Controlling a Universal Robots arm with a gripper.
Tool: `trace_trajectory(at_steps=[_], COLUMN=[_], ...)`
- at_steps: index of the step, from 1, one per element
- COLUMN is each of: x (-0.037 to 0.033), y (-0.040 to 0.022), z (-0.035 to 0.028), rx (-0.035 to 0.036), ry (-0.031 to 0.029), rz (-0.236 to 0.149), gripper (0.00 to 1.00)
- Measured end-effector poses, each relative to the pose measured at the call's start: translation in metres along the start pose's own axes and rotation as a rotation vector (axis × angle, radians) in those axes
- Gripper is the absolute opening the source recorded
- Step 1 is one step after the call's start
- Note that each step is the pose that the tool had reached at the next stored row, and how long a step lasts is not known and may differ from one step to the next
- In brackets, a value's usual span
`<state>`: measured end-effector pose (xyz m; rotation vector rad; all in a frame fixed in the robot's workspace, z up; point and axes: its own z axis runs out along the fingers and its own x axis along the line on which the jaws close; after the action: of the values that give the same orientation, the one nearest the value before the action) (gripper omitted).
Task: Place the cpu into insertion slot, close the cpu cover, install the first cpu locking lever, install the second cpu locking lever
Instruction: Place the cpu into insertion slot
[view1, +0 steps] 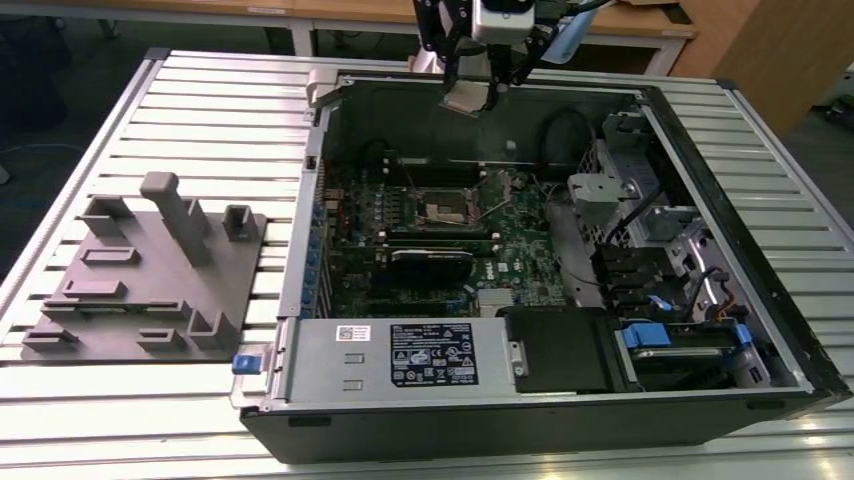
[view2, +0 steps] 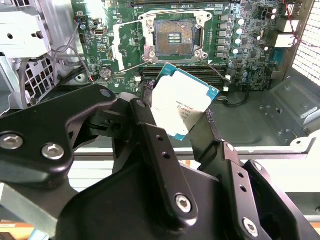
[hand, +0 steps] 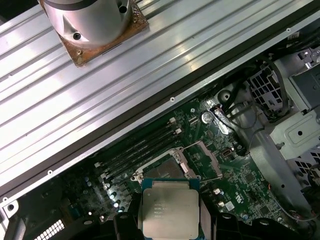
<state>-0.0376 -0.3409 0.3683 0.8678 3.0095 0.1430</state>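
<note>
My gripper (view1: 481, 82) hangs above the far edge of the open computer case, shut on the cpu (view1: 467, 97). In the second wrist view the black fingers (view2: 145, 120) clamp two opposite edges of the cpu (view2: 182, 105), which sits tilted with its silver-grey top showing. The insertion slot (view2: 175, 36) lies below on the green board, its dark centre bare. It also shows in the exterior view as the insertion slot (view1: 445, 208), near the middle of the board. The cpu cover (view2: 131, 45) stands swung open beside the slot. In the first wrist view the cpu (hand: 170, 212) hovers well above the slot (hand: 167, 167).
The case (view1: 747, 330) lies on a slatted metal table (view1: 214, 110). A grey moulded fixture (view1: 147, 270) sits at the exterior view's left. A power supply (view1: 400, 352) fills the case front, and drive cages (view1: 641, 200) the right. Long memory slots (view2: 200, 75) run beside the socket.
</note>
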Motion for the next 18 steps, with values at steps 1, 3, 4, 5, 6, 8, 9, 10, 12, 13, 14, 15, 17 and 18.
trace_trajectory(at_steps=[1,3,4,5,6,8,9,10,12,13,14,15,17,18], x=[0.0000,0.0000,0.0000,0.0000,0.0000,0.0000,0.0000,0.0000,0.0000,0.0000,0.0000,0.0000,0.0000,0.0000], y=[0.0000,0.0000,0.0000,0.0000,0.0000,0.0000,0.0000,0.0000,0.0000,0.0000,0.0000,0.0000,0.0000,0.0000], z=[0.0000,0.0000,0.0000,0.0000,0.0000,0.0000,0.0000,0.0000,0.0001,0.0001,0.0001,0.0001,0.0001,0.0001], rx=[0.0000,-0.0001,-0.0001,-0.0001,-0.0001,-0.0002,-0.0002,-0.0002,-0.0003,-0.0004,-0.0004,-0.0004,-0.0004,-0.0004], ry=[0.0000,-0.0002,-0.0003,-0.0004,-0.0006,-0.0008,-0.0010,-0.0011,-0.0014,-0.0015,-0.0017,-0.0018,-0.0021,-0.0023], rz=[0.001,0.003,0.004,0.005,0.006,0.009,0.011,0.013,0.016,0.017,0.019,0.020,0.024,0.025], gripper=[0.54,0.54,0.54,0.54,0.54,0.54,0.54,0.54,0.54,0.54,0.54,0.54,0.54,0.54])
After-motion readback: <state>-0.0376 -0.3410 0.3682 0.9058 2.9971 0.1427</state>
